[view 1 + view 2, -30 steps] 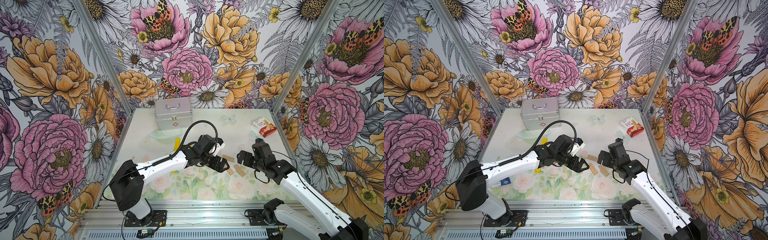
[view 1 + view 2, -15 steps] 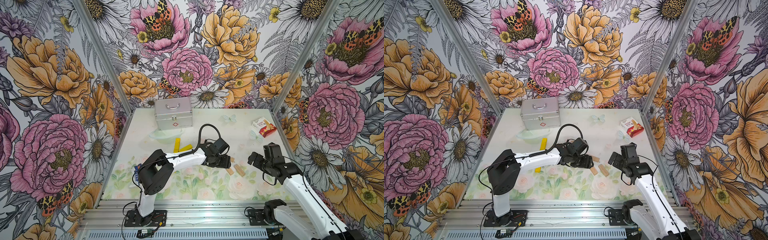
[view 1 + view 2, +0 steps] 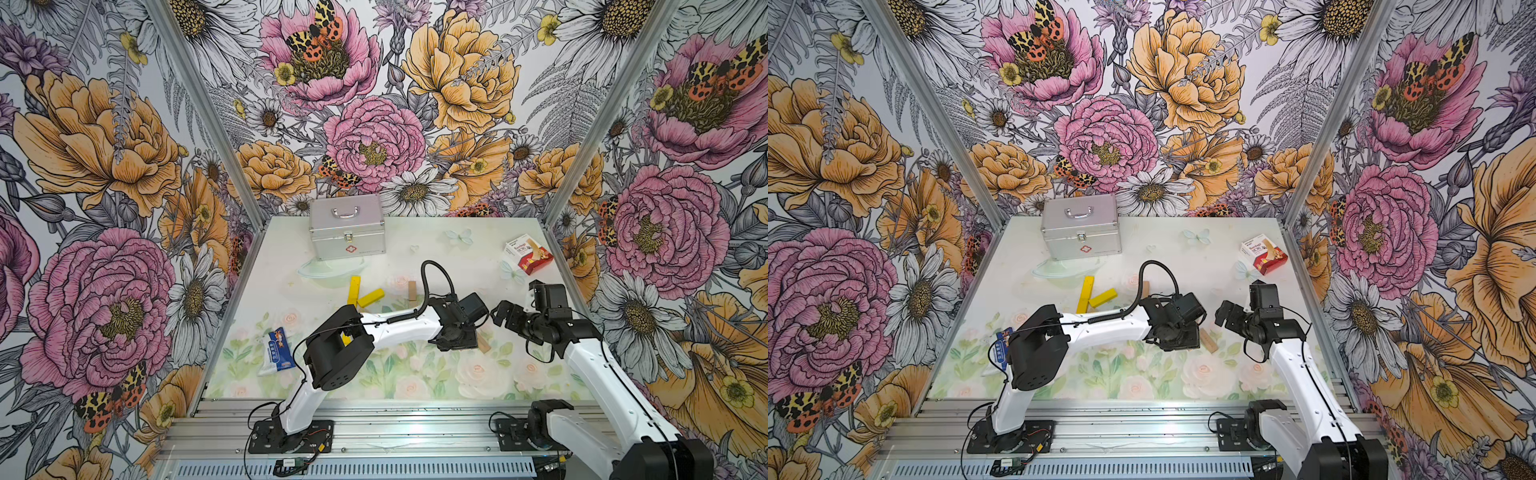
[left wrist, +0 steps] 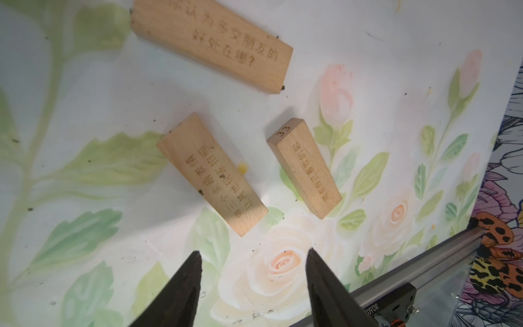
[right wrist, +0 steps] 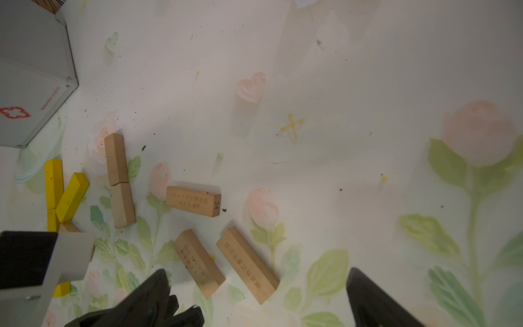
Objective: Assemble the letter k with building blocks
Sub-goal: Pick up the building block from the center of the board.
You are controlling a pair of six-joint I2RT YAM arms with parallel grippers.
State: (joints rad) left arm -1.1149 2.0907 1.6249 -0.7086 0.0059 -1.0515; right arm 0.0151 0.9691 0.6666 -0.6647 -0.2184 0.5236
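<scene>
Taking the back wall as twelve o'clock on the table (image 3: 436, 249), the left gripper (image 4: 254, 252) hung low over the middle-right of it, its fingers apart with only bare tabletop between them. Three wooden blocks lay flat just beyond its fingertips. The closest block (image 4: 212, 172) was nearest the gap, a touch to one side of it. The numbered block (image 4: 304, 167) lay beside it, apart and roughly parallel. The far block (image 4: 212, 45) sat further out, turned across the other two. In both top views the gripper's body hid most of them.

The closest block's long axis ran aslant to the fingers' reach, neither in line nor square across. I judged that the wrist would need a small twist so the fingers closed across the narrow width.

The right gripper (image 3: 507, 318) hovered between two and three o'clock of the left, spread wide and empty, so the left arm was plainly the nearer.

At eleven o'clock of the left gripper lay the wooden stem (image 5: 116, 158), two blocks end to end, with no slanted arms yet. Further round at ten o'clock lay the yellow letter (image 3: 353, 291), its near end hidden by the left arm. The loose blocks looked meant for the wooden stem's arms.
</scene>
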